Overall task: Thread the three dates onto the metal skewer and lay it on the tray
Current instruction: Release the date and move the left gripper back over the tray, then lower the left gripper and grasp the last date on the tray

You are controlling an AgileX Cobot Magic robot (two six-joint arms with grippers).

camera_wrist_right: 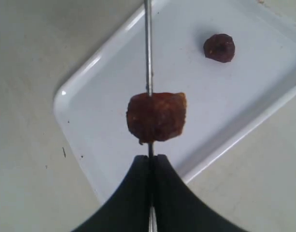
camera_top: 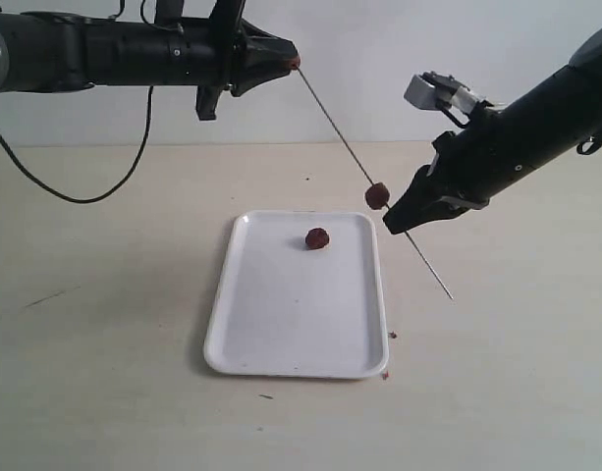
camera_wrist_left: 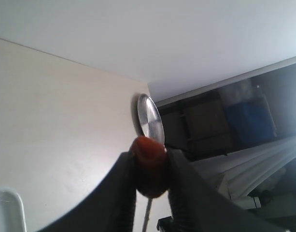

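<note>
From outside, we see the metal skewer (camera_top: 340, 132) slanting above the counter (camera_top: 104, 324). The right gripper (camera_top: 401, 228) has its jaws pressed on the skewer, just beside a threaded date (camera_top: 377, 195). The left wrist view best shows us the left gripper (camera_wrist_left: 148, 169) with its jaws pinching a second date (camera_wrist_left: 148, 164) at the skewer's top end. A loose date (camera_top: 317, 238) lies on the tray (camera_top: 281, 365).

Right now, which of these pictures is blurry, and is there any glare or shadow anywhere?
Left wrist view: the held date and dark fingers sit too close and look soft. Right wrist view: the skewered date is fairly sharp, with a small glint on the tray corner. Exterior view: even light, a soft shadow beside the tray's left edge.
</note>
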